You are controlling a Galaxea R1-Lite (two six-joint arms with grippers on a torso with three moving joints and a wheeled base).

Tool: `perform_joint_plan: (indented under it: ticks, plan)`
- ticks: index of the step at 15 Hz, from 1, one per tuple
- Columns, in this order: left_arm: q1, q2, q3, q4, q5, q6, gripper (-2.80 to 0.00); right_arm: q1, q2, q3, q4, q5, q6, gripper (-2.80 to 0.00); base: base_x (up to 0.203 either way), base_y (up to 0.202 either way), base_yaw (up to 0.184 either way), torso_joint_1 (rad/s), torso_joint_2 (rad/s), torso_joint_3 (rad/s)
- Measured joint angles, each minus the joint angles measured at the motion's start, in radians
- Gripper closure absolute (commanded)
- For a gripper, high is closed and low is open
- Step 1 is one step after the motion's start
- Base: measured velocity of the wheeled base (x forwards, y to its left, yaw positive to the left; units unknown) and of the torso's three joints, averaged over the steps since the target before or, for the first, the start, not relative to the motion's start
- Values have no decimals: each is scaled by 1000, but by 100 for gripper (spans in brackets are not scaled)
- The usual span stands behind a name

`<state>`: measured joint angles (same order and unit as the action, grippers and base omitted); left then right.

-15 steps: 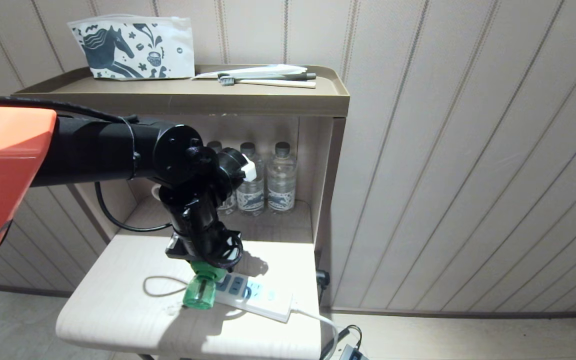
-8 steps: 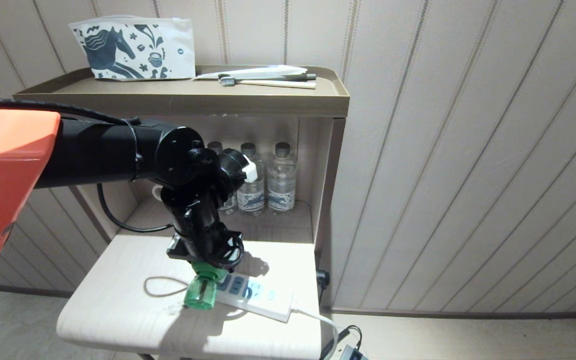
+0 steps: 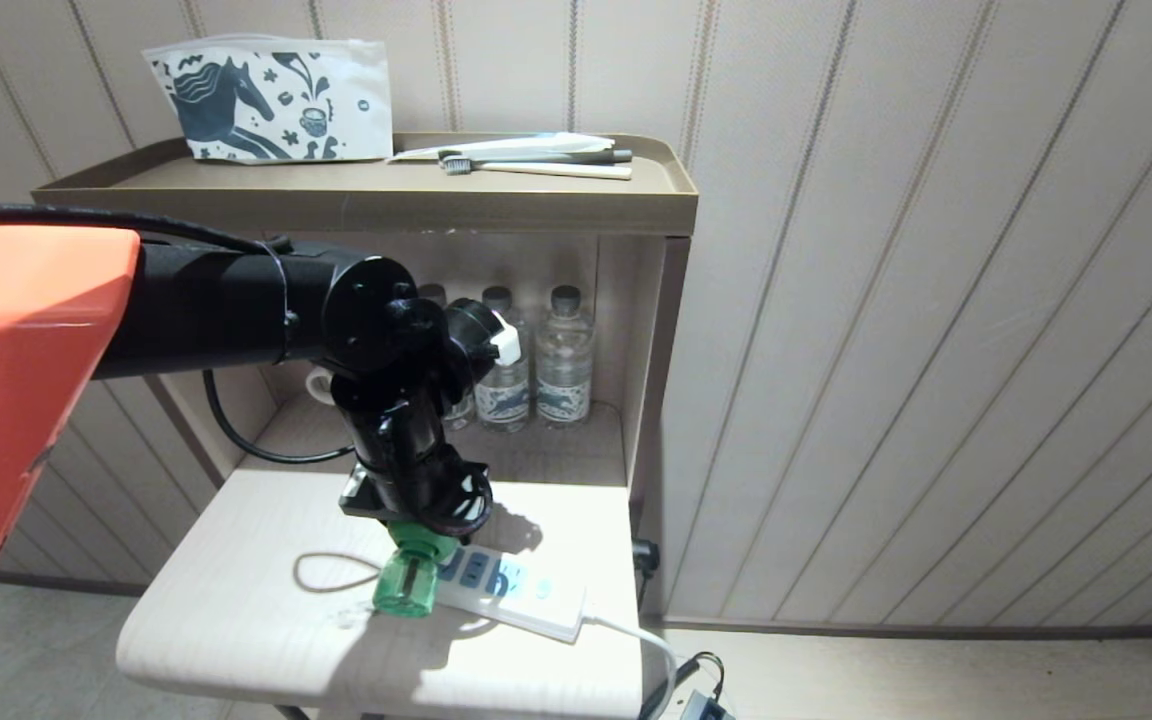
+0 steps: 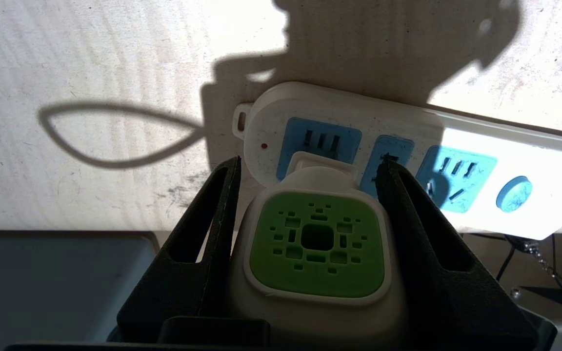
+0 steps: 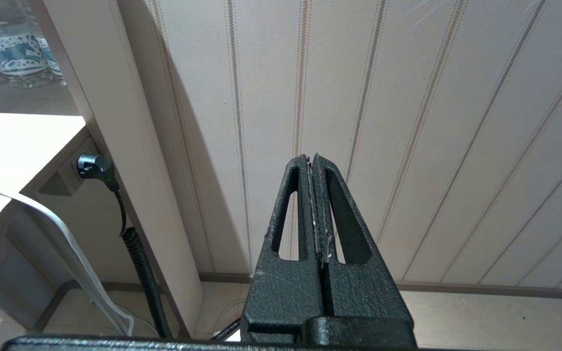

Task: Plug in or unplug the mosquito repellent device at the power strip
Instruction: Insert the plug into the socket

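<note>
The left gripper [image 4: 305, 175], black with two wedge fingers, is clamped on the mosquito repellent device [image 4: 316, 243], a white squarish head with a perforated green top face over a translucent green bottle. The device sits at the left end of the power strip [image 3: 521, 590], a long white plastic bar with light-blue socket panels and a round blue button; its rear plug block meets the strip between the first two panels. Whether the prongs are seated cannot be told. The step in hand is judged to be the plug joint itself: the next move calls for a straight push or pull along the prongs, without tilting. The strip lies on a pale wood-grain table [image 3: 236, 620], its white cord running off to the right of it. Right of the strip, away from the table, the right gripper [image 5: 312, 165] is pressed together, empty, facing the striped panel wall [image 5: 408, 122].
</note>
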<state>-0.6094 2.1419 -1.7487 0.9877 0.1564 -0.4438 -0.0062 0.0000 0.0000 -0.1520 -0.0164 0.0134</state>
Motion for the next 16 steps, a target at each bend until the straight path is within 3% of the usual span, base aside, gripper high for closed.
perform_joint_plan:
  ticks: [16]
  plan:
    - [-40,52,0,-18,-5,-19,0,0,0,0,0,0,0,0,0,0,0,0,0,0]
